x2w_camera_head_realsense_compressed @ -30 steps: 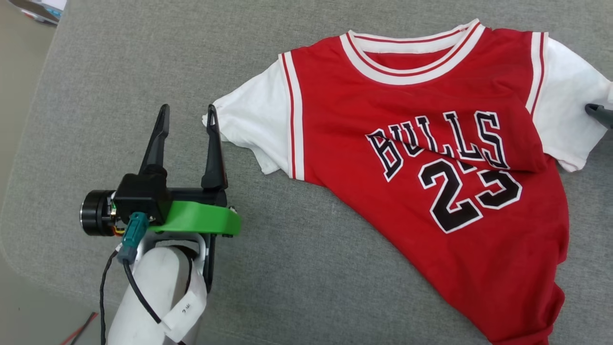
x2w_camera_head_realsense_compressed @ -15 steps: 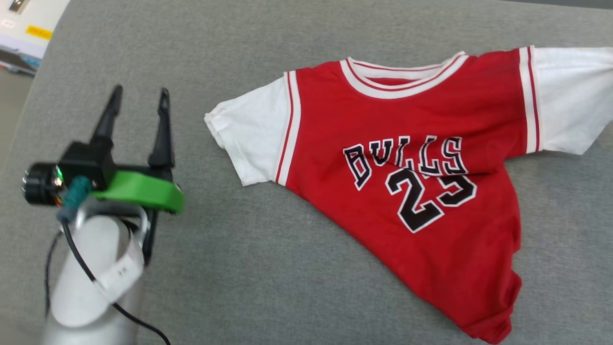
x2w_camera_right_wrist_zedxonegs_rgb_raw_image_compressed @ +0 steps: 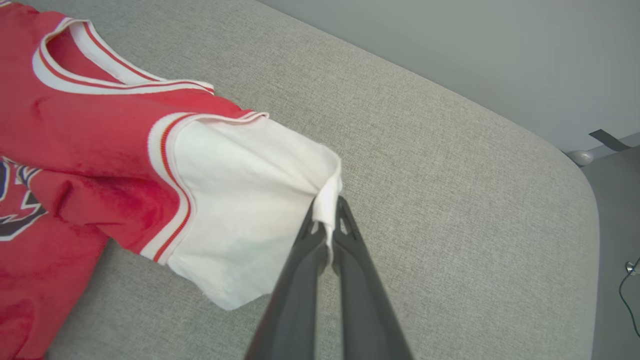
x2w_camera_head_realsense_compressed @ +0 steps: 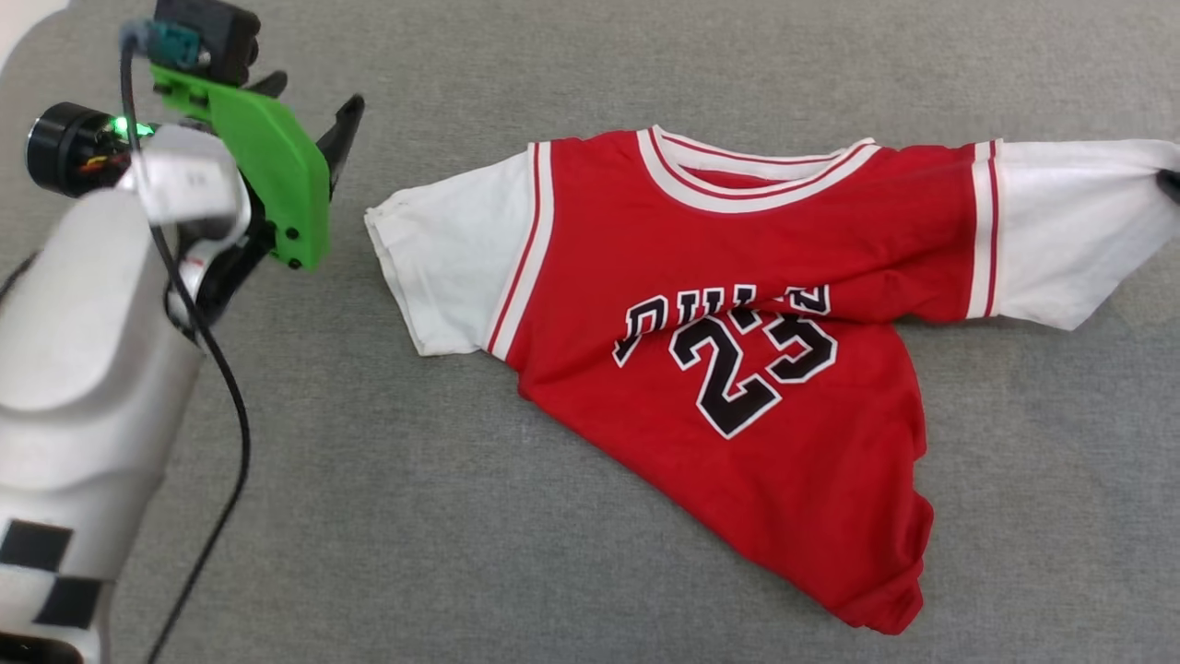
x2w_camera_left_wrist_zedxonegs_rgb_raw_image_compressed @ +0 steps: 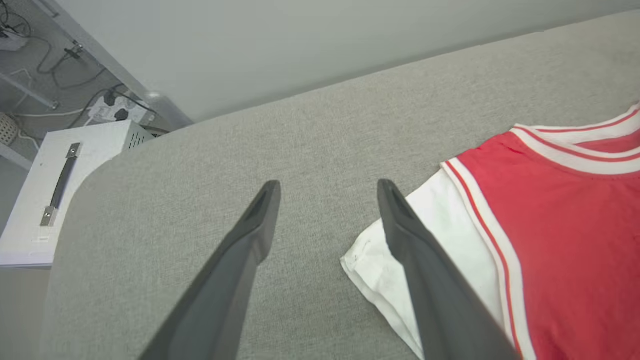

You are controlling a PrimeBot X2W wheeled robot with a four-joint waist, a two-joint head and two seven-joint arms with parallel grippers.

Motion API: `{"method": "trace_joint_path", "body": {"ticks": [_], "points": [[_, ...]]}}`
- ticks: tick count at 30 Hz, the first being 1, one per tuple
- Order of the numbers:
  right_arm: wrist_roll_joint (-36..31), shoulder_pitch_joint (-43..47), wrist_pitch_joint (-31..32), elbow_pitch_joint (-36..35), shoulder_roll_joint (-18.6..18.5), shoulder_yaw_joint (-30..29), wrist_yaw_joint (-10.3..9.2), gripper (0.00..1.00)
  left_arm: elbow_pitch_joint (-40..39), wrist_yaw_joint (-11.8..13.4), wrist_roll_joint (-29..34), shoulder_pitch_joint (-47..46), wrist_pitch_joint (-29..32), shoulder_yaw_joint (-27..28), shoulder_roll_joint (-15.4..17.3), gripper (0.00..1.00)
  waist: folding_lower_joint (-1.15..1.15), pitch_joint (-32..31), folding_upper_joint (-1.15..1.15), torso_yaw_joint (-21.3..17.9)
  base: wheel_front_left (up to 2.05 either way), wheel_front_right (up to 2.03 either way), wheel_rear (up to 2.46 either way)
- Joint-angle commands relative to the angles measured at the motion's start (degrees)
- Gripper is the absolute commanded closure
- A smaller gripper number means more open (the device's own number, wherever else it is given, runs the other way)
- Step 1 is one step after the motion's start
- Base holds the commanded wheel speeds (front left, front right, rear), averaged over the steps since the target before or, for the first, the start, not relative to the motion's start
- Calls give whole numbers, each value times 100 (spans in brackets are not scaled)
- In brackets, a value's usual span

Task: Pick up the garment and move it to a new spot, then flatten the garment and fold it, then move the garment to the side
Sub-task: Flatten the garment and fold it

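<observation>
1. Position of work. The garment (x2w_camera_head_realsense_compressed: 737,267), a red jersey-style T-shirt with white short sleeves, striped trim and a black "23" on the chest, lies face up on the grey woven fabric surface (x2w_camera_head_realsense_compressed: 461,516). In the head view it spreads from centre out to 3 o'clock. Its lower body is crumpled and drawn toward 5 o'clock, and a fold across the chest hides part of the lettering.

2. Right gripper (x2w_camera_right_wrist_zedxonegs_rgb_raw_image_compressed: 327,207). I read the two dark fingers as fully closed, with the cuff edge of the white right sleeve (x2w_camera_right_wrist_zedxonegs_rgb_raw_image_compressed: 240,200) pinched between their tips. The sleeve is drawn taut toward 3 o'clock in the head view. Whether the pinch takes both cuff layers or only one, I cannot tell from the wrist view.

3. Left gripper (x2w_camera_left_wrist_zedxonegs_rgb_raw_image_compressed: 328,187). The fingers stand wide apart and hold nothing. It sits at 10 o'clock in the head view, just beside the white left sleeve (x2w_camera_left_wrist_zedxonegs_rgb_raw_image_compressed: 372,270). In the wrist view one finger crosses in front of the cuff and the other is over bare fabric.

4. Step in hand. I judge this to be the pick-up: one sleeve secured, the other not yet taken.

5. Next move. Bring the left gripper onto the left cuff, straddle the edge and close. Only then lift both sleeves together, evenly, so the crumpled hem hangs free for relocation.
</observation>
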Motion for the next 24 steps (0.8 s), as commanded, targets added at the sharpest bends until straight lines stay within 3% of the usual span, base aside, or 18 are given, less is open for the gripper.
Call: {"method": "trace_joint_path", "body": {"ticks": [1, 4, 8, 20, 21, 22, 24], "points": [[-17, 61, 12, -63, 48, -37, -4, 100, 124, -15, -348, -251, 449, -194, 150, 0, 0, 141, 0, -140, 0, 0, 0], [-50, 21, 55, -172, 102, -86, -4, 100, 356, -15, -989, -629, 1362, -609, 360, 0, 0, 285, 0, -250, 0, 0, 0], [-95, -65, 132, -276, 167, -129, -4, 100, 574, -15, -1572, -925, 2132, -1011, 480, 0, 0, 480, 0, -370, 0, 0, 0], [-200, -239, 226, -347, 362, -98, -4, 100, 1231, -16, -1954, -1117, 2696, -2291, 534, 0, 0, 815, 0, -532, 0, 0, 0], [-201, -243, 218, -340, 361, -92, -4, 100, 1228, -16, -1999, -1104, 2715, -2410, 546, 60, 0, 813, 0, -529, 0, 0, 0], [-199, -244, 207, -332, 362, -90, -4, 100, 1229, -16, -2076, -1087, 2722, -2471, 542, 100, 0, 805, 0, -524, 0, 0, 0], [-193, -244, 166, -308, 372, -85, -4, 100, 1215, -16, -2130, -1101, 2579, -2599, 563, 100, 0, 762, 0, -502, 0, 0, 0]]}}
